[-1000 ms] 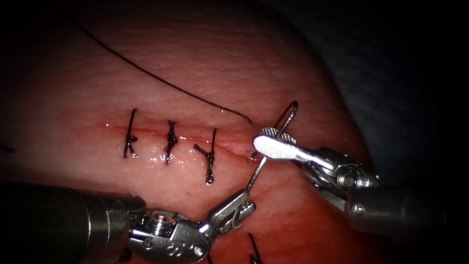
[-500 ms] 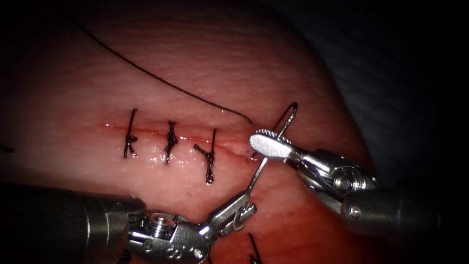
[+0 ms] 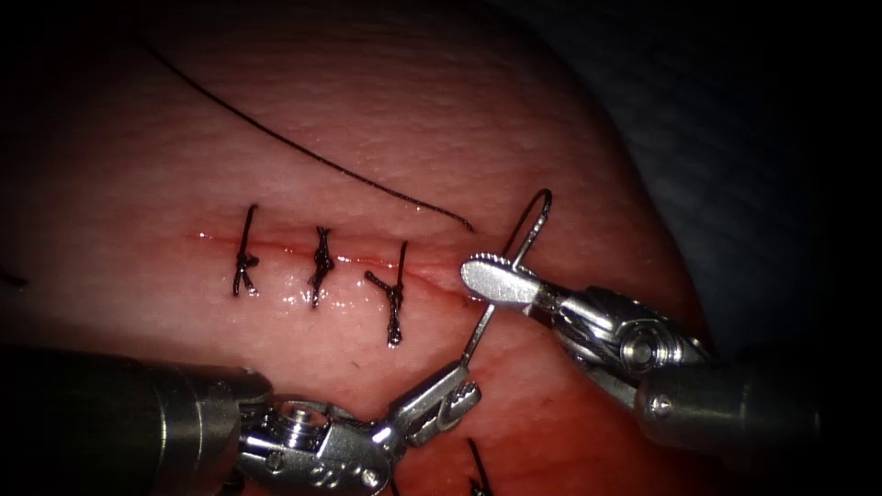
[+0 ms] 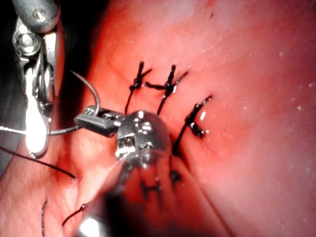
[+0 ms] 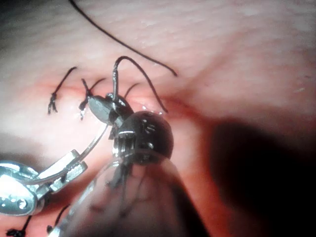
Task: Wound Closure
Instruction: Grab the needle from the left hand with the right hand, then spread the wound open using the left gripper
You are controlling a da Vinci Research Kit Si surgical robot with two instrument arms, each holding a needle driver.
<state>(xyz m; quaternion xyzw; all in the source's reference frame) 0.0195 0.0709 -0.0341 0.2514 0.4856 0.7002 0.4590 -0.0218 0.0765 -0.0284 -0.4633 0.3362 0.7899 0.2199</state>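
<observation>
On the tissue [image 3: 386,138] the cut [image 3: 276,248] runs left to right and carries three tied stitches [image 3: 320,266]. The curved needle [image 3: 482,326] stands free above the cut's right end, out of the tissue. My left tool [image 3: 455,390] comes from below and is shut on the needle near its tip [image 4: 94,121]. My right tool [image 3: 487,276] is shut on it higher up, near the tail [image 5: 111,106]. Thread [image 5: 143,74] arcs from the needle's tail [image 3: 548,195] down to the tissue. A long strand of thread [image 3: 303,152] lies across the far tissue.
Red fluid wets the near tissue [image 3: 551,404]. A cut end of thread [image 3: 478,464] lies near the bottom edge. Dark cloth [image 3: 735,138] lies beyond the tissue's right edge. Both shafts [image 3: 110,413] cross the near field.
My right tool has crept left along the needle, over the cut's right end. The needle's top has tipped slightly left. The left tool has hardly moved.
</observation>
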